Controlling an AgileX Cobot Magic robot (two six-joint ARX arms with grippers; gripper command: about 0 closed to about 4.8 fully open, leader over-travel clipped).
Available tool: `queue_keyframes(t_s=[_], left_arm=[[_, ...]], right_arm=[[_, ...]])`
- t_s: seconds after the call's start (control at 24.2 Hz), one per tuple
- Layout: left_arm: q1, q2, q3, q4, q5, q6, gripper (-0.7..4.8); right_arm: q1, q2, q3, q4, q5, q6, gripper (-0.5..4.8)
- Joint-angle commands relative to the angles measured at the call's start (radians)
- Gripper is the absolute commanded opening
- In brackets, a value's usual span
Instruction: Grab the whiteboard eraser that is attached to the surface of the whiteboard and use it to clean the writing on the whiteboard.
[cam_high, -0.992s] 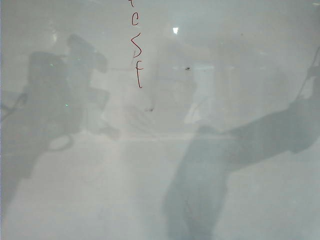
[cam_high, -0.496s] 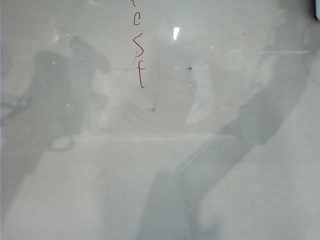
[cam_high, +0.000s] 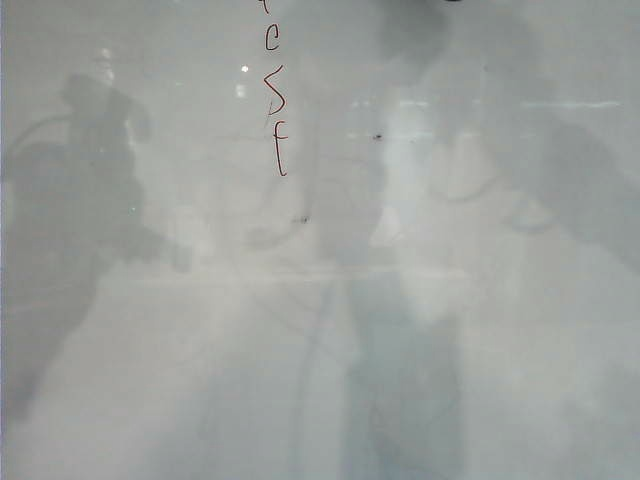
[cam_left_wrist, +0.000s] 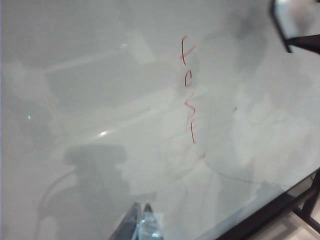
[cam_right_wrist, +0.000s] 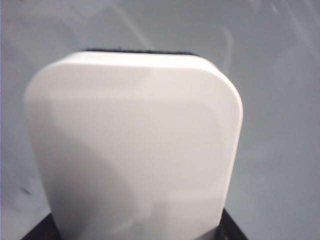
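Note:
The whiteboard (cam_high: 500, 350) fills the exterior view, glossy and hazy. The writing (cam_high: 274, 110) is a thin column of dark red letters near its top, left of the middle. Only dim reflections of the arms show there. In the right wrist view the white whiteboard eraser (cam_right_wrist: 135, 150), black rim along its far edge, fills the frame. My right gripper (cam_right_wrist: 140, 231) is shut on it, with dark fingers (cam_right_wrist: 232, 229) at its sides. My left gripper (cam_left_wrist: 141, 206) is shut and empty over the whiteboard (cam_left_wrist: 100, 75), well short of the writing (cam_left_wrist: 187, 90).
The board's dark frame edge (cam_left_wrist: 280, 207) and black stand bars (cam_left_wrist: 307, 210) run along one side in the left wrist view. The eraser in my right gripper sits at the top right. Small dark specks (cam_high: 378, 135) mark the board right of the letters.
The right arm's dark reflection has swung from the lower right up toward the top middle of the board. The left arm's reflection has drawn back toward the left edge. The writing is unchanged.

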Motion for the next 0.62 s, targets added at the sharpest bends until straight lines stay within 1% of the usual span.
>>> queue_keyframes(t_s=[0.04, 0.12, 0.17, 0.25, 0.33, 0.41, 0.62], left_arm=[[-0.001, -0.005, 0.001, -0.084, -0.003, 0.004, -0.02], [-0.001, -0.010, 0.001, -0.096, 0.007, 0.004, -0.02], [-0.001, -0.010, 0.001, -0.095, 0.021, 0.004, -0.02], [-0.001, -0.012, 0.001, -0.101, 0.028, 0.004, -0.02], [-0.001, -0.018, 0.001, -0.115, 0.024, 0.013, -0.02], [-0.001, -0.027, 0.001, -0.130, 0.002, 0.064, -0.02], [-0.001, -0.033, 0.001, -0.135, -0.007, 0.090, -0.02]], right_arm=[[0.106, 0.126, 0.100, 0.033, 0.184, -0.223, 1.98], [0.135, 0.217, 0.169, 0.035, 0.247, -0.293, 1.98], [0.142, 0.245, 0.192, 0.035, 0.257, -0.301, 1.98], [0.145, 0.296, 0.245, 0.039, 0.264, -0.344, 1.98], [0.169, 0.332, 0.282, 0.062, 0.264, -0.371, 1.98], [0.187, 0.352, 0.310, 0.085, 0.262, -0.394, 1.98], [0.205, 0.393, 0.333, 0.136, 0.261, -0.465, 1.98]])
